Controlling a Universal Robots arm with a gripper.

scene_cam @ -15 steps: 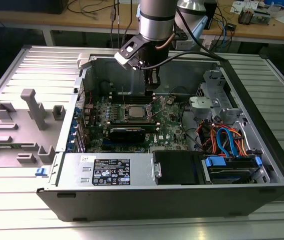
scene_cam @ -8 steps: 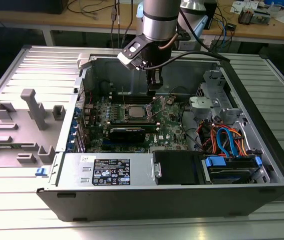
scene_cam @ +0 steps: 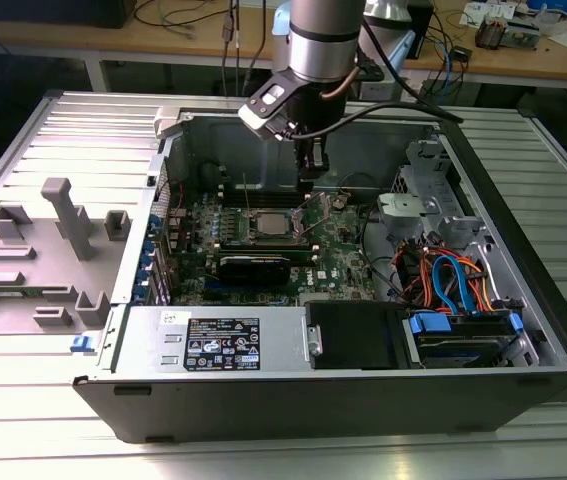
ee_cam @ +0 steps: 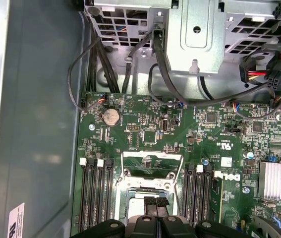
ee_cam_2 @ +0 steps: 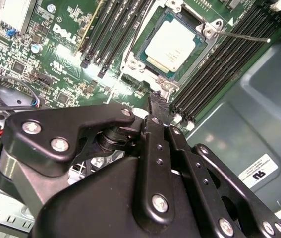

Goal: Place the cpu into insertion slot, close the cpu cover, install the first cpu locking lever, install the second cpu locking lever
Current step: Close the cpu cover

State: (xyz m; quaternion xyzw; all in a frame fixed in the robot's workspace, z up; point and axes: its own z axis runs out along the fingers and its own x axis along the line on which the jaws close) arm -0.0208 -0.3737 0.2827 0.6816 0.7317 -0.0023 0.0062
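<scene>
At the edge of the insertion slot [ee_cam_2: 141,48], the claw [ee_cam_2: 157,99] hangs pressed together; the cpu [ee_cam_2: 172,45] sits inside.

- Open computer case [scene_cam: 343,405] lies on its side on a ribbed metal table [scene_cam: 93,125].
- Green motherboard [ee_cam: 145,134] on the case floor; two banks of long black memory slots [ee_cam: 94,198]; coin cell [ee_cam: 111,116]; finned heatsink [ee_cam: 278,181].
- Long black card [scene_cam: 253,267] stands on the board.
- Labelled silver power supply [scene_cam: 223,340] along the near wall.
- Blue and orange cables [scene_cam: 453,280] at the exterior view's right.
- Grey plastic fixture [scene_cam: 63,230] beside the case, at the exterior view's left.
</scene>
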